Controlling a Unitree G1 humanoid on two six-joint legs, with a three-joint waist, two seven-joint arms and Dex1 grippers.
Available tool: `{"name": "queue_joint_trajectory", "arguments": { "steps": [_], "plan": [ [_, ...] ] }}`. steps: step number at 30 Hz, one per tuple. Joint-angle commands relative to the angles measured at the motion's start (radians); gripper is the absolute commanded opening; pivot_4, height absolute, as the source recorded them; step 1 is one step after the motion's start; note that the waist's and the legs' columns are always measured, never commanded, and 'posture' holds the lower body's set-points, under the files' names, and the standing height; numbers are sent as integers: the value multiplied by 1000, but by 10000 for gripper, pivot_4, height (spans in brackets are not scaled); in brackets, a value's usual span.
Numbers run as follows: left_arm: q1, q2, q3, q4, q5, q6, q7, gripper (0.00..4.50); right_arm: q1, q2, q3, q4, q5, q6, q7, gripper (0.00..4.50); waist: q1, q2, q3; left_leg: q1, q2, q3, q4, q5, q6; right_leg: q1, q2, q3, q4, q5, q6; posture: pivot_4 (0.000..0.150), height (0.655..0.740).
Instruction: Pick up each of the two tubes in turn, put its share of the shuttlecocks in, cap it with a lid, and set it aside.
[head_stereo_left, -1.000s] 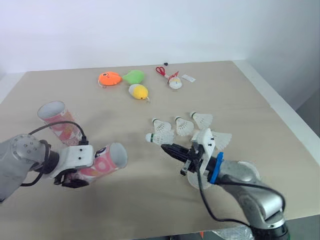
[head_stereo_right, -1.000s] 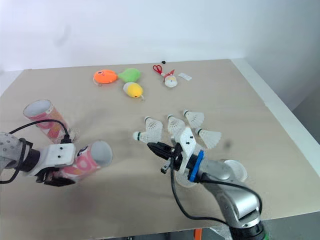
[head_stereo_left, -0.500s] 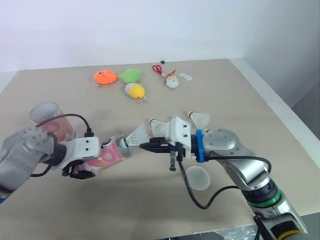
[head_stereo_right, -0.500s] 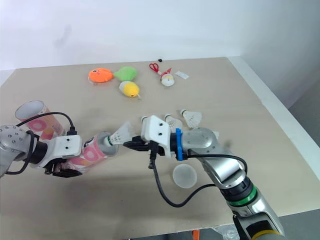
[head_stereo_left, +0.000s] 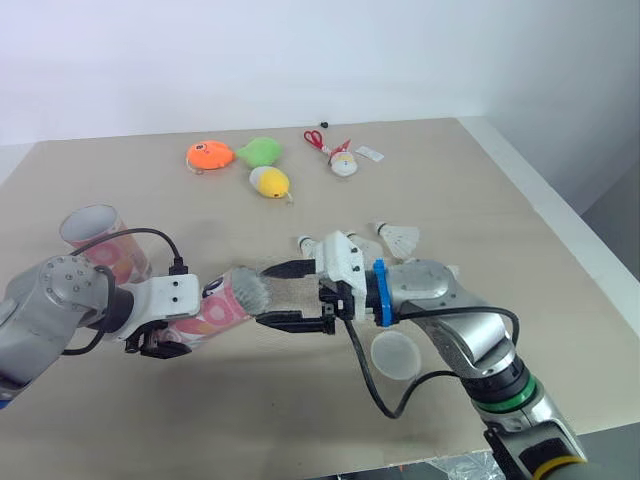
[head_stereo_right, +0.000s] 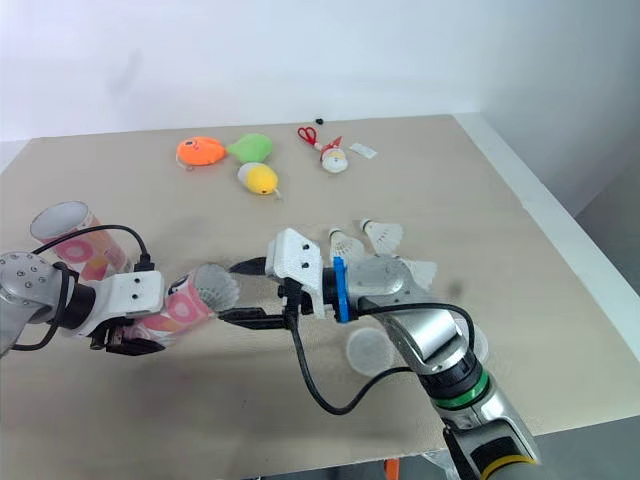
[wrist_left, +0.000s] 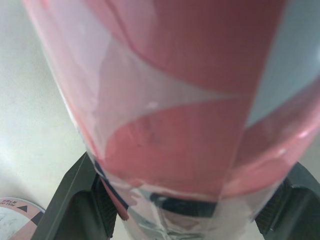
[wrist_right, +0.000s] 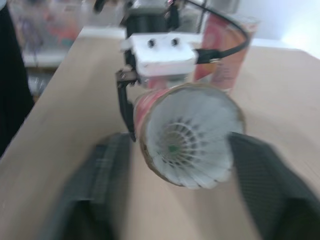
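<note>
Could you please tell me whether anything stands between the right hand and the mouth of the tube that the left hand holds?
Nothing visible does. The right hand, fingers apart, sits just off the mouth of the tube, where a shuttlecock is already seated.

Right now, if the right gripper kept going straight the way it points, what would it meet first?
Most likely the shuttlecock seated skirt-out in the mouth of the tube held by the left gripper. The right gripper is open and lined up with that mouth; how much gap remains is unclear.
</note>
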Motion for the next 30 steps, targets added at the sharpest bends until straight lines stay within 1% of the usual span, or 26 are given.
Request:
{"name": "queue_joint_trajectory", "arguments": {
  "steps": [1, 2, 5, 6, 8, 10, 13, 16, 25, 30],
  "plan": [
    [29, 21, 5, -7, -9, 14, -8, 29248, 72, 7, -134, -59, -11, 21, -155, 44363, 0, 0, 0, 0, 0, 0, 0, 0, 0, 0, 0, 0, 0, 0, 0, 1500, 7400],
    [34, 26, 10, -7, -9, 15, -8, 29248, 92, 1, -146, -56, -36, 26, -188, 44363, -1, 0, 0, 0, 0, 0, 0, 0, 0, 0, 0, 0, 0, 0, 0, 1500, 7400],
    [53, 36, 22, -15, -13, 15, -9, 29248, 149, -21, -112, -51, -120, 34, -257, 44363, -3, 0, 0, 0, 0, 1, 0, 0, 0, 0, 0, 0, 0, -1, -1, 1500, 7400],
    [56, 38, 23, -18, -15, 14, -12, 29248, 169, -21, -78, -39, -150, 40, -277, 44363, -5, 0, 0, 0, 0, 1, 0, 0, 0, -1, 0, 0, 0, -1, -2, 1500, 7400],
    [59, 40, 23, -22, -19, 11, -14, 29248, 177, 24, -46, 1, -194, 54, -341, 44363, -12, 0, 0, 1, 0, 2, -2, 0, 0, -1, 2, 1, 0, -1, -2, 1500, 7400],
    [60, 42, 22, -23, -21, 11, -13, 29248, 164, 59, -15, 27, -214, 57, -357, 44363, -14, 0, 0, 2, 2, 2, -3, 0, 0, -1, 4, 1, 1, -1, -2, 1500, 7400],
    [60, 42, 22, -21, -19, 7, -12, 29248, 124, 132, -8, 92, -244, 79, -419, 44363, -14, 0, 0, 2, 3, 1, -3, 0, 0, -2, 5, 1, 2, -2, -3, 1500, 7400],
    [60, 39, 25, -25, -22, 8, -9, 29248, 89, 189, -25, 154, -264, 116, -479, 44363, -14, -1, 0, 2, 2, 1, -2, 0, 0, -2, 5, 1, 2, -1, -3, 1500, 7400],
    [76, 25, 48, -48, -45, 8, 1, 29248, 17, 317, -41, 290, -269, 123, -538, 44363, -15, -1, 0, 2, 2, 2, -3, 0, 0, -2, 4, 3, 2, -1, -3, 1500, 7400],
    [78, 18, 52, -54, -48, 12, 4, 29248, -12, 350, -62, 346, -277, 105, -566, 44363, -18, -1, 0, 2, 1, 2, -2, 0, 0, -1, 4, 3, 2, -1, -3, 1500, 7400]
  ]
}}
